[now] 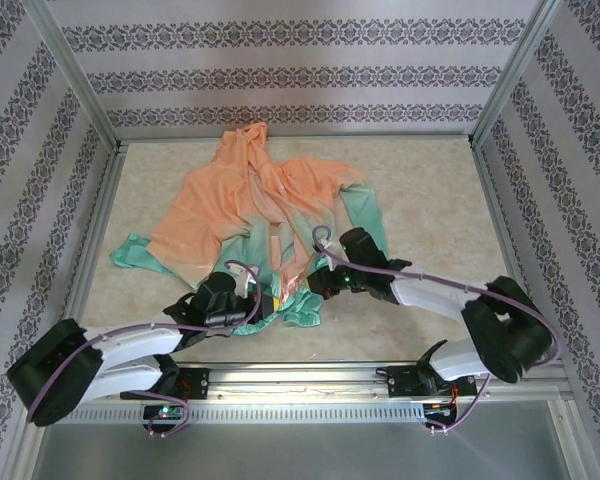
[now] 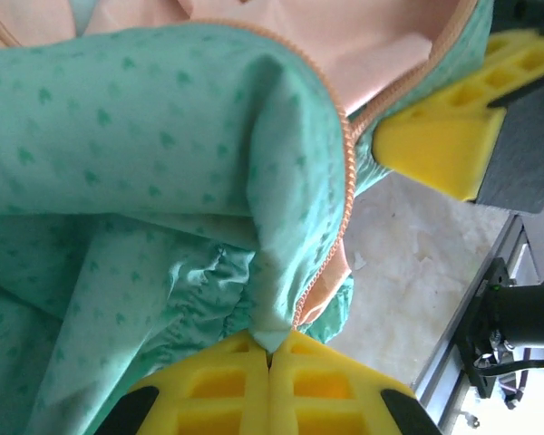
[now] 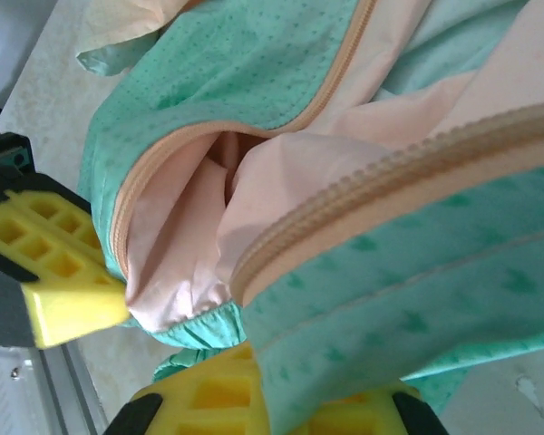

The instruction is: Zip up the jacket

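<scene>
**Both grippers clamped on the jacket's hem**

We see both arms reach low from the near edge, bent inward until the wrists nearly meet. The left gripper is pinched together on green fabric beside the zip. The right gripper is closed on green fabric too. Beyond them, the jacket lies spread on the table, hood farthest.

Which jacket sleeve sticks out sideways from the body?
The left-side sleeve: its mint cuff lies out on the table, apart from the jacket body; the right-side sleeve hugs it.
</scene>
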